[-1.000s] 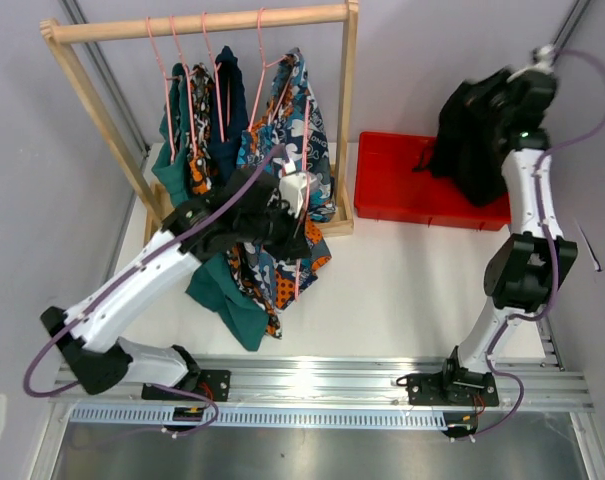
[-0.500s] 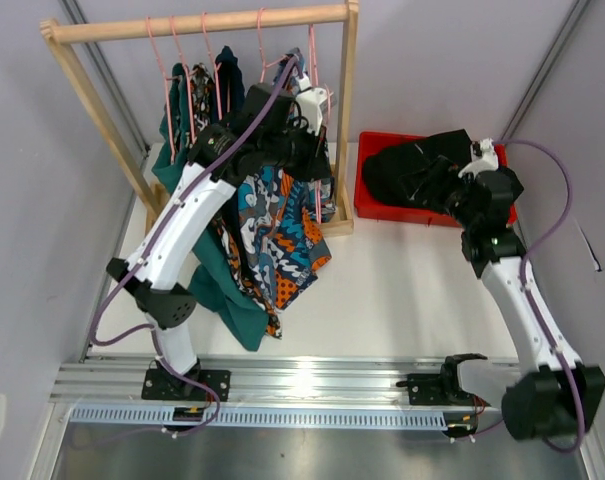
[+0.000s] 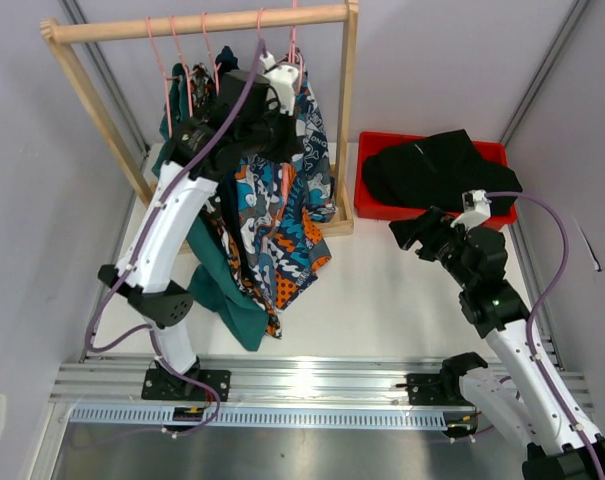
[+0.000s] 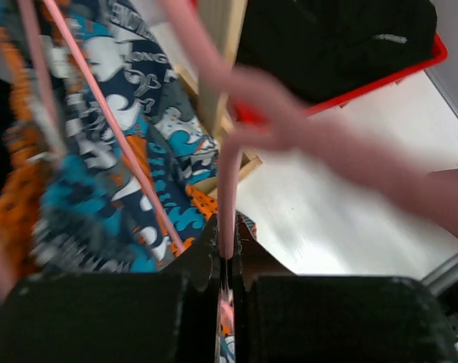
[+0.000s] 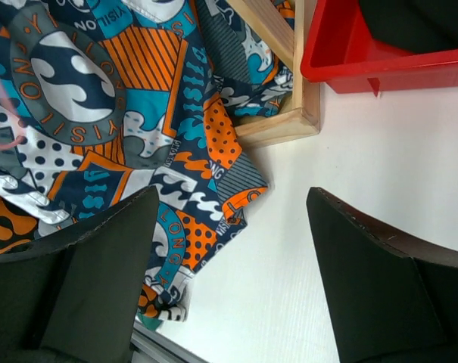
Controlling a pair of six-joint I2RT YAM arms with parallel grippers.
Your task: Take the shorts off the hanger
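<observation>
The blue-orange-white patterned shorts (image 3: 282,215) hang from a pink hanger (image 4: 229,189) on the wooden rack (image 3: 202,22), near its right post. Their fabric falls in a long fold down to the table (image 3: 402,300), where the lower hem lies beside the rack's foot. In the left wrist view the same print fills the left side, with the hanger's thin wire crossing it on a slant. The left gripper (image 4: 225,261) is well below the rail, its fingers pressed together on the lower wire of that hanger, which runs straight into the narrow slit between them. The hook above is blurred, so it is hard to say whether it sits fully on the rail. To the left, the teal-green shorts (image 3: 237,310) hang from another pink hanger and trail onto the table just beside the patterned pair. The black shorts (image 3: 437,170) lie bunched in the red bin (image 3: 382,208), to the right of the rack, with some cloth over its far rim. The right gripper (image 5: 232,200) hangs low over bare table between the bin and the patterned hem, fingers spread wide and holding nothing.
</observation>
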